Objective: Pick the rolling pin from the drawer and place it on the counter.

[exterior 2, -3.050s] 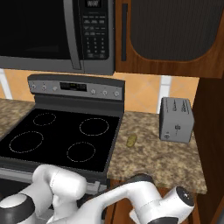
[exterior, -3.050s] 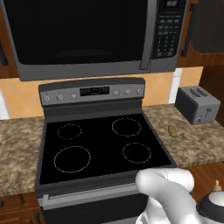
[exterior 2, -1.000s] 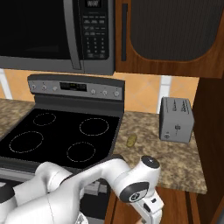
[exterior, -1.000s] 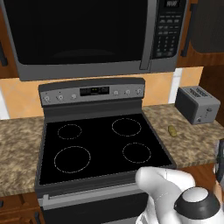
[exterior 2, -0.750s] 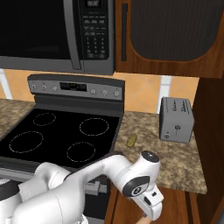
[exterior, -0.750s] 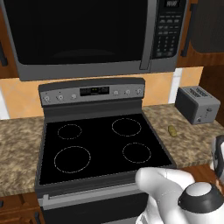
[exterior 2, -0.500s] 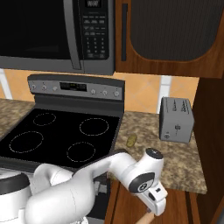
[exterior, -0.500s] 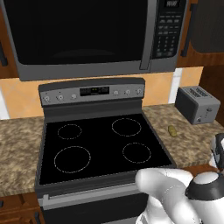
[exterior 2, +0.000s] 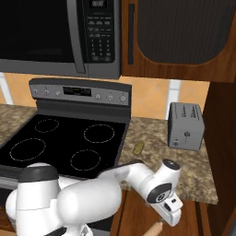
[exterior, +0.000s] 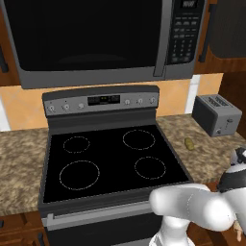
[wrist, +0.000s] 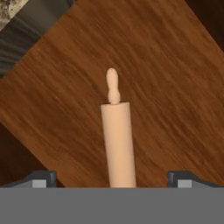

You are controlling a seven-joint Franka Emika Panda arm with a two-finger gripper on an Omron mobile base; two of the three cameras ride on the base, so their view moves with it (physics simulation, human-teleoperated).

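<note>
Directly beneath the gripper (wrist: pixel 112 177), between its wide-spread, empty finger tips, the rolling pin (wrist: pixel 117 144) lies flat on the floor of the drawer (wrist: pixel 175 109). Its long axis runs straight away from the hand, crosswise to the line between the two tips, so a straight descent should seat the barrel between them. The bench (exterior 2: pixel 196 173) sits above and behind the gripper.

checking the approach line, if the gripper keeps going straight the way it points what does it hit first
Most likely the rolling pin, lying on the drawer floor between the open gripper tips; depth is hard to judge.
</note>
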